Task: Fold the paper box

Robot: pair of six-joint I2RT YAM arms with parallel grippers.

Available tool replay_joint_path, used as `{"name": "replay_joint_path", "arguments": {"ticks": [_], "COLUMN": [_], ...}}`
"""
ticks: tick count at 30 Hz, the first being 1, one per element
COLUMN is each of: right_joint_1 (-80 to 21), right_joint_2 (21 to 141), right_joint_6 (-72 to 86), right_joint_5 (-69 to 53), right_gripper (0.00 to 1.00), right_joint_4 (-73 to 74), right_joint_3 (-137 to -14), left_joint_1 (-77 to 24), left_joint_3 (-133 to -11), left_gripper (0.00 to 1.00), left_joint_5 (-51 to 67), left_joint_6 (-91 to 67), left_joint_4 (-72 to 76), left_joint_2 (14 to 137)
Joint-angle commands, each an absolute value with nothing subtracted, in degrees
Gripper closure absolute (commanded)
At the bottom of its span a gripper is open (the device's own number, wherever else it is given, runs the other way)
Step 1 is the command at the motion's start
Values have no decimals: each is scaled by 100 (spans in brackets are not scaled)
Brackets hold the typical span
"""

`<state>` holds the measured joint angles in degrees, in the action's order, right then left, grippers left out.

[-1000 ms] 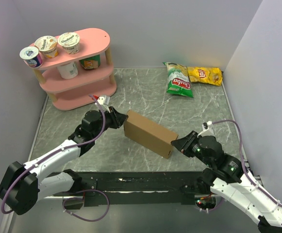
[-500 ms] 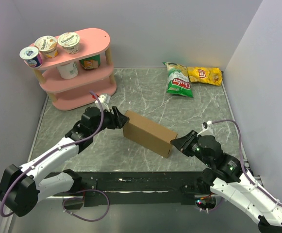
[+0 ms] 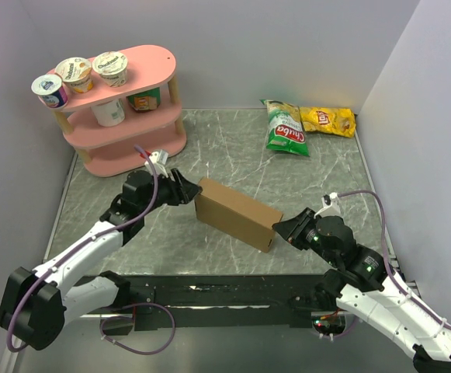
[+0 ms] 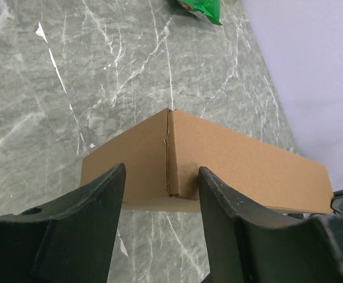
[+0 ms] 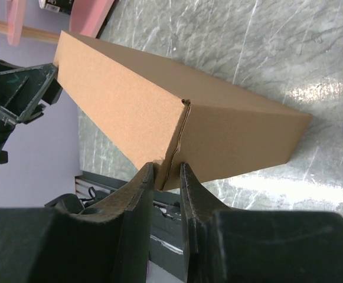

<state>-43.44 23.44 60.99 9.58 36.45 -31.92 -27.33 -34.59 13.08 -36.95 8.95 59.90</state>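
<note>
A: Where is the plain brown cardboard box (image 3: pixel 237 214)?

B: In the middle of the grey marbled bench (image 3: pixel 233 148). It is closed up into a long flat block and lies slantwise, one end toward the left arm, the other toward the right.

A: And the left tool (image 4: pixel 160 172)?

B: It is partly open. In the left wrist view its two black fingers (image 4: pixel 94 206) stand either side of the box's end corner, where a vertical seam runs down the cardboard. I cannot tell whether they touch it.

A: The right tool (image 5: pixel 165 168)?

B: It is drawn narrow at the opposite end, the one nearer the arm bases. The fingertips sit close together on the lower corner, and the seam edge comes down between them, so it is pinching the cardboard there.

A: Anything else about?

B: A pink oval three-tier shelf (image 3: pixel 143 62) stands at the far left with white yoghurt cups (image 3: pixel 74 74) on top. Well apart from the box, at the far right, lie a green chip bag (image 3: pixel 286 128) and a yellow chip bag (image 3: pixel 330 120), side by side.
</note>
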Motion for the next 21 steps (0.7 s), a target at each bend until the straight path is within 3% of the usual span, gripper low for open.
{"name": "replay_joint_path", "arguments": {"ticks": [1,10,15,21], "right_joint_1": [-4324,-4333,-4324,-4333], "right_joint_2": [2663,2716,2698,2707], "right_joint_6": [5704,5616,5607,5581], "right_joint_5": [976,958,984,984], "right_gripper": [100,100,100,100], "right_joint_4": [5010,4975,5027,5062], "right_joint_3": [-2848,-2856,-2865,-2891], "left_joint_1": [-2567,-2285,-2276,-2040], "left_joint_3": [-3437,-3182,-3033,-2611], "left_gripper": [41,46,67,78], "left_joint_5": [1599,2161,2206,2548], "left_joint_6": [-3832,-4254,-4262,-4544], "left_joint_4": [1081,1617,1669,2179], "left_joint_2": [5994,6275,6381,6450]}}
